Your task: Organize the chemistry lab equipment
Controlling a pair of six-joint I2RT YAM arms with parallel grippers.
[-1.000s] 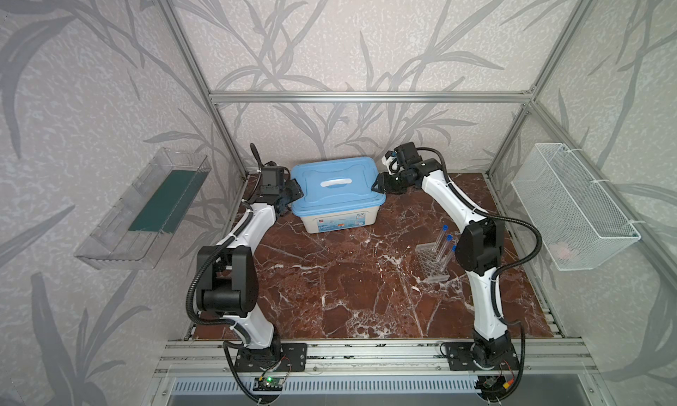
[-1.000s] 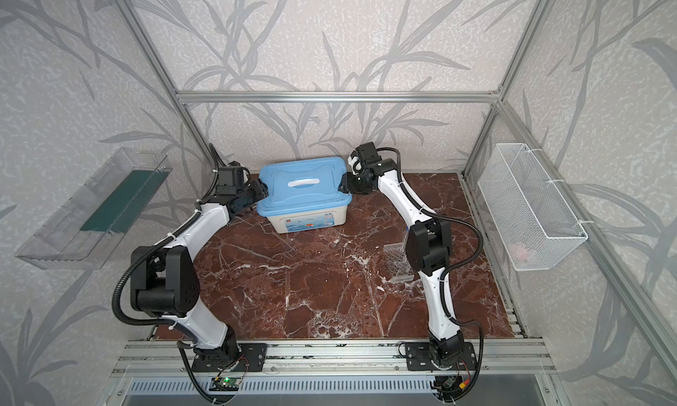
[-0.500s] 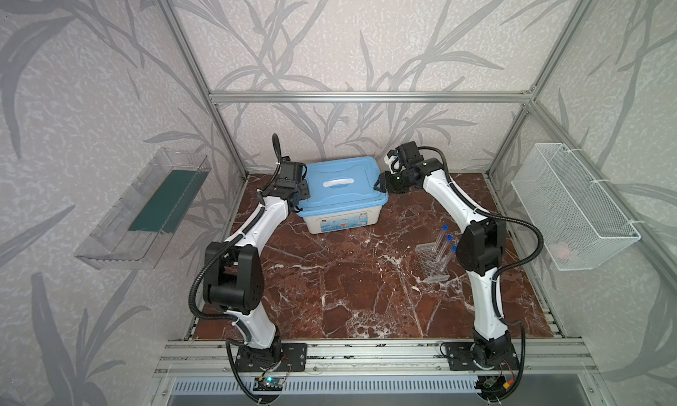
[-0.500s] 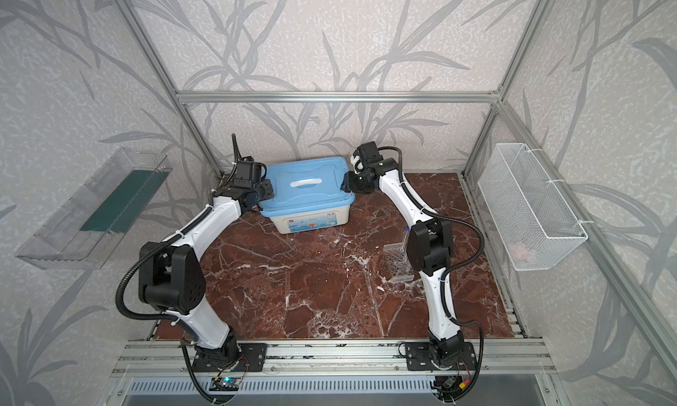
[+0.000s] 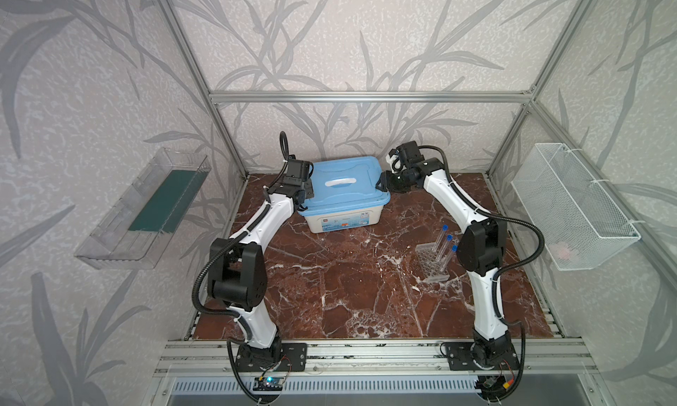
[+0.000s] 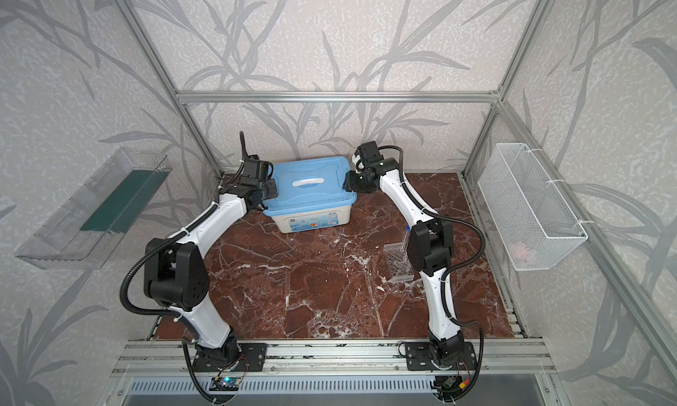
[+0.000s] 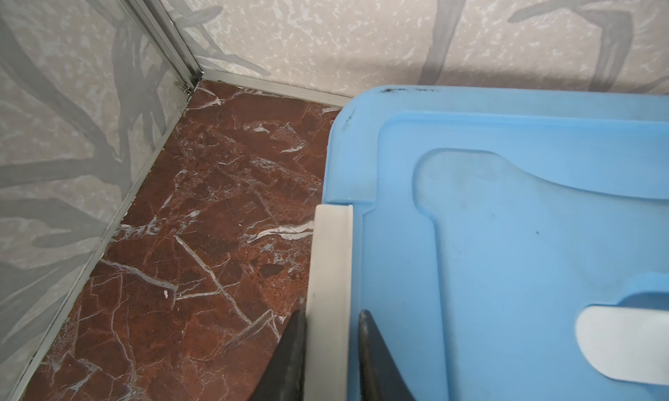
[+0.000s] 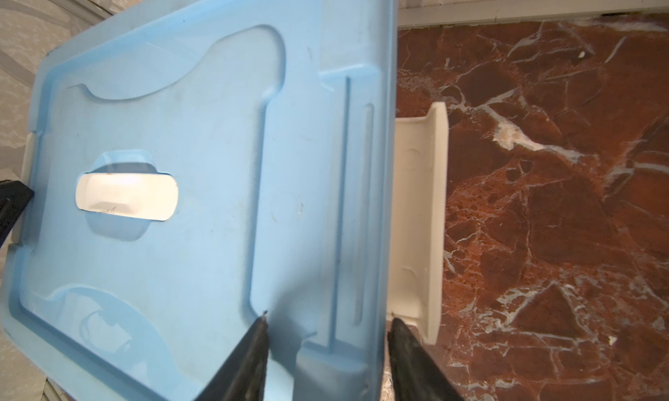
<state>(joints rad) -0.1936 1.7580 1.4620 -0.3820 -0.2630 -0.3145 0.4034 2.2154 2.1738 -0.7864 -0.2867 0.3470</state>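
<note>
The white bin [image 5: 342, 221] with its blue lid [image 5: 344, 193] stands at the back centre. My left gripper [image 7: 333, 308] is at the lid's left edge [image 6: 272, 188], and its fingers are closed on either side of the white latch [image 7: 331, 254]. My right gripper [image 8: 329, 317] is open at the lid's right edge [image 5: 383, 182]. One of its fingers is over the lid top and the other is just outside the rim, by a swung-out white latch [image 8: 416, 200]. A clear holed rack [image 5: 432, 261] at the right holds three blue-capped tubes [image 5: 445, 239], partly hidden by the right arm's elbow. No other lab equipment is in view.
A clear shelf with a green mat [image 5: 146, 210] hangs on the left wall. A white wire basket [image 5: 571, 210] hangs on the right wall with something pale pink in it. The back wall and the frame's corner post stand close behind the bin.
My left gripper has swung right, from beside the bin to the lid's left edge, and its jaws have closed in on the latch. The right arm has stayed put.
</note>
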